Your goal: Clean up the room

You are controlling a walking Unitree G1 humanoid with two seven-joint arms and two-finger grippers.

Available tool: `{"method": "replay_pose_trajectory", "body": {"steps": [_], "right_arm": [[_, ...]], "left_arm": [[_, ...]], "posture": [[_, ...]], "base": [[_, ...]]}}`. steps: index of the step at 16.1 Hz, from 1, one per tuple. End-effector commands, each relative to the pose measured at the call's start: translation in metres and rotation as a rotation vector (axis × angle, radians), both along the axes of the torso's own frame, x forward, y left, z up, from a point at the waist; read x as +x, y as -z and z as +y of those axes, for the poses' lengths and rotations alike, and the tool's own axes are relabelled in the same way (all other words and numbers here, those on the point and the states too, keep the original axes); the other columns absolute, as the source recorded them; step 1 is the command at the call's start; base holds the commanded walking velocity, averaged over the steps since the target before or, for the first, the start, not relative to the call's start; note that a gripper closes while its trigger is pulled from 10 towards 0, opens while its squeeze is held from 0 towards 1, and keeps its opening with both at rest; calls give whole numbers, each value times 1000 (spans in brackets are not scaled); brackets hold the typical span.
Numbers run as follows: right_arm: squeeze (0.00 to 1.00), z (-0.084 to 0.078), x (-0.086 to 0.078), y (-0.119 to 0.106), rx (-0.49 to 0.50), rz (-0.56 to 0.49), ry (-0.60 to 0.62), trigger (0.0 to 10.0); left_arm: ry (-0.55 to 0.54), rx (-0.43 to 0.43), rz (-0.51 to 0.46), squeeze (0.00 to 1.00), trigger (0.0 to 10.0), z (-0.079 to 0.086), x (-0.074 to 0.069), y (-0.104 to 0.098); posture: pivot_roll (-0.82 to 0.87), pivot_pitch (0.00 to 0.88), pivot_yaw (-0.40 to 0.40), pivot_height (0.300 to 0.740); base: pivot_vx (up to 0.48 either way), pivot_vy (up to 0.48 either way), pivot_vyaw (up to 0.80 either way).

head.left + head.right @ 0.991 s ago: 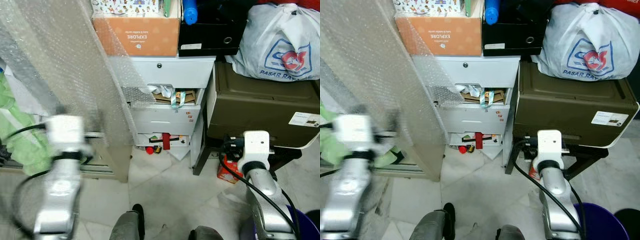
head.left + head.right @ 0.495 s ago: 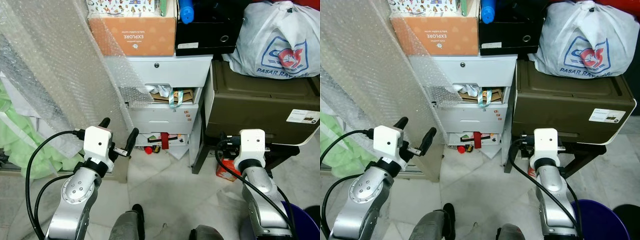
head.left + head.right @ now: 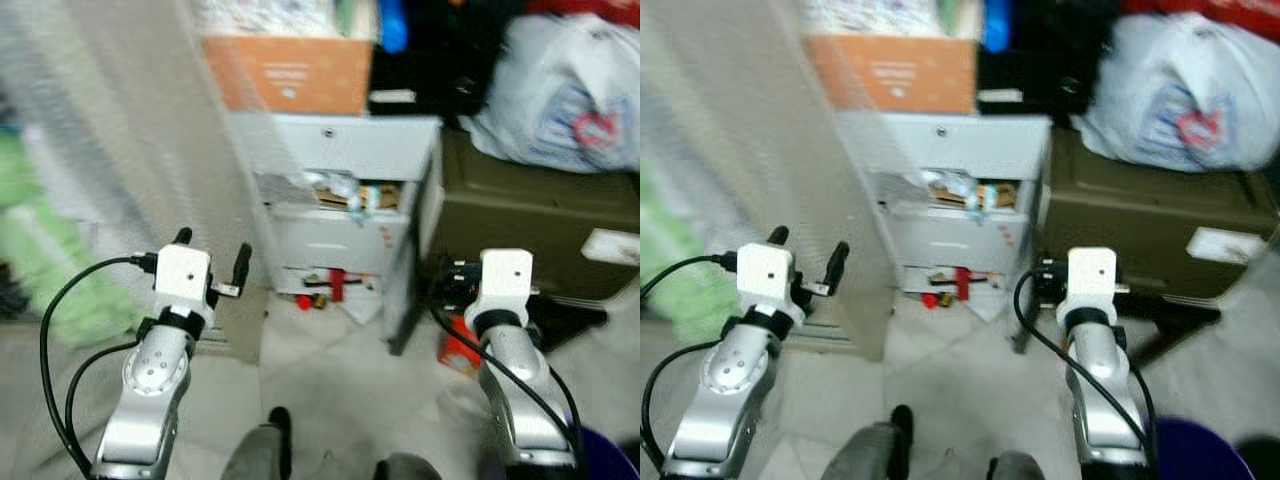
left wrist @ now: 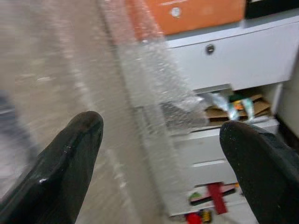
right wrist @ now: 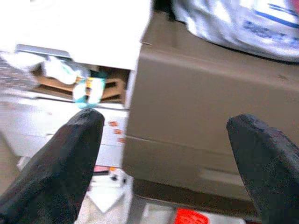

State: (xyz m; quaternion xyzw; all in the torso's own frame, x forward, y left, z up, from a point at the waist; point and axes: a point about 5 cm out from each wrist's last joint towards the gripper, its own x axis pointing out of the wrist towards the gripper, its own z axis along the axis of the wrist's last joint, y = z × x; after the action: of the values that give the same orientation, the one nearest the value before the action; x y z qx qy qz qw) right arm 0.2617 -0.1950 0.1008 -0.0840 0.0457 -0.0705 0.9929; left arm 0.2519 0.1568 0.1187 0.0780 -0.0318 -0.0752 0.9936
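A white drawer unit [image 3: 340, 150] stands ahead, one drawer [image 3: 345, 192] ajar with cardboard scraps and tape spilling out. Small red bits [image 3: 325, 290] lie at its foot on the pale floor. My left gripper [image 3: 212, 252] is raised at the left, open and empty, in front of a hanging bubble wrap sheet [image 3: 130, 130]; its wrist view looks past both fingers [image 4: 70, 163] at that sheet [image 4: 149, 88] and the drawers. My right gripper [image 3: 450, 285] is held up at the right, open and empty, facing a brown case [image 5: 196, 107].
An orange box [image 3: 290, 72] and black items sit on the drawer unit. A white plastic bag [image 3: 570, 90] rests on the brown case [image 3: 530, 210]. A red packet [image 3: 457, 350] lies on the floor below. Green cloth [image 3: 40, 250] lies at the far left, a blue bin [image 3: 610, 450] at bottom right.
The whole picture has shifted a little rightward and blurred, so the camera is moving. My left arm, a blur one second ago, now shows clearly with its gripper open.
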Motion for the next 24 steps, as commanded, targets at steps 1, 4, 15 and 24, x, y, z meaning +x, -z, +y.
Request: {"method": "replay_pose_trajectory", "body": {"steps": [1,4,15,24], "right_arm": [[0,1,0,3,9,9,5,10000],[0,2,0,2,15,1,10,10000],[0,3,1,3,21,-3,14,10000],[0,5,3,3,19,-7,4,10000]], "left_arm": [[-2,10,3,0,10000,1,1,2],[10,-1,15,0,10000,-1,4,4],[89,-17,8,0,10000,-10,7,4],[130,-11,12,0,10000,-14,6,6]], "posture": [[-87,135,37,740],[-90,144,38,740],[-95,147,40,740],[-92,137,42,740]], "base": [[0,0,581],[0,0,0],[0,0,-648],[253,0,-241]]}}
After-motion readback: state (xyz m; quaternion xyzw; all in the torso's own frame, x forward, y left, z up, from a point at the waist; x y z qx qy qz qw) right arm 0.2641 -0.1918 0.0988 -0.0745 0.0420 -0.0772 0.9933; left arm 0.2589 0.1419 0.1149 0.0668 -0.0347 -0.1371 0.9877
